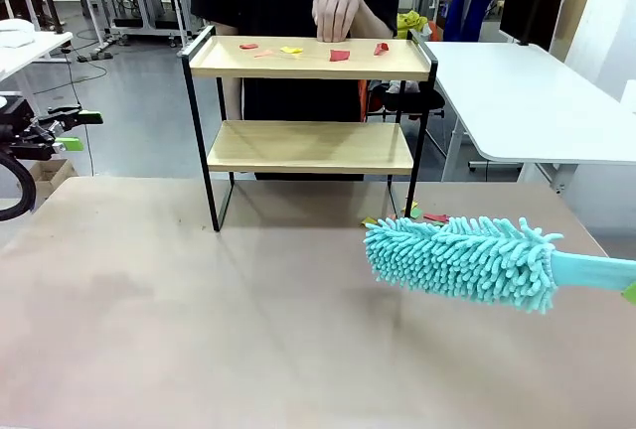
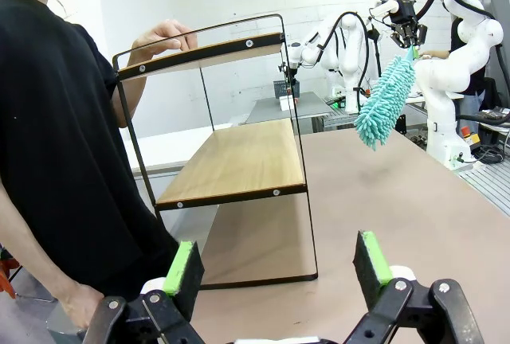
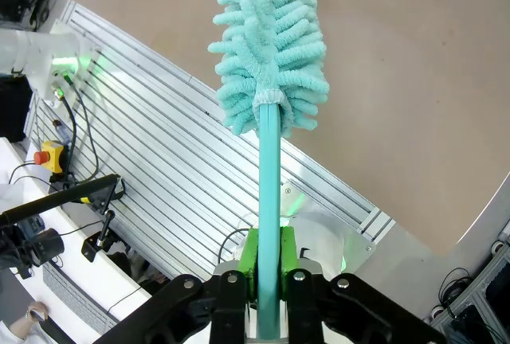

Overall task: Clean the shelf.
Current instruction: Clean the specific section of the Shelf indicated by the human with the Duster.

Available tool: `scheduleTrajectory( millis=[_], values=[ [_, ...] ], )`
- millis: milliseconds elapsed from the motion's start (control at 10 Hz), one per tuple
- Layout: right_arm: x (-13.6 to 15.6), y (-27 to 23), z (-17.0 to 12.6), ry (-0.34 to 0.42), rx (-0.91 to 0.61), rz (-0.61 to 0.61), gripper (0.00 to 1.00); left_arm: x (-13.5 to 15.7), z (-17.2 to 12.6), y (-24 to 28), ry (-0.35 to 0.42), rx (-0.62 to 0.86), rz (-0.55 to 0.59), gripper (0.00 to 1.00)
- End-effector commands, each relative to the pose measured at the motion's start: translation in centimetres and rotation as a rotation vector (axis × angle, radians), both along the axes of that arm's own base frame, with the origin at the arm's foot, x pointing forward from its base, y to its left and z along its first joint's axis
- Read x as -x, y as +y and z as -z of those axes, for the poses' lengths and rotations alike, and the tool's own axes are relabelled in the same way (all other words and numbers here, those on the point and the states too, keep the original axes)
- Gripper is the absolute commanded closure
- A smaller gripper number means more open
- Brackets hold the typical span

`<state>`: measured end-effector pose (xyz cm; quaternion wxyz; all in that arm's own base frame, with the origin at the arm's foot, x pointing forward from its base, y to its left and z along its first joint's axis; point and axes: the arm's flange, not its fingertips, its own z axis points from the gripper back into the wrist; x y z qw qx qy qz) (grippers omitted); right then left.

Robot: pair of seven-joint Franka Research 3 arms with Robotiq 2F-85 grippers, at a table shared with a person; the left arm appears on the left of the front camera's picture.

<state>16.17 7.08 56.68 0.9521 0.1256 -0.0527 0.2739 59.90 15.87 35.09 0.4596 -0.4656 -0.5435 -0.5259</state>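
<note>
Shelf (image 1: 310, 146) runs left–right — right fingers (image 3: 251, 255) clamp the duster (image 1: 457, 258), left fingers (image 2: 180, 267) spread apart.

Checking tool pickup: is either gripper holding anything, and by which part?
The right gripper clamps the teal duster by its handle; the left gripper is open and empty.
</note>
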Motion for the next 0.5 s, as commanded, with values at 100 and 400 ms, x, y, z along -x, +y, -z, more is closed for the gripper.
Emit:
scheduleTrajectory(
  millis=[100,400],
  values=[
    [0.13,-0.08,-0.19,-0.004,-0.014,-0.021,0.87,0.12,-0.19,-0.01,-0.012,-0.005,0.005,0.0],
    [0.13,-0.08,-0.19,-0.004,-0.014,-0.021,0.87,0.12,-0.19,-0.01,-0.012,-0.005,0.005,0.0]
  ],
)
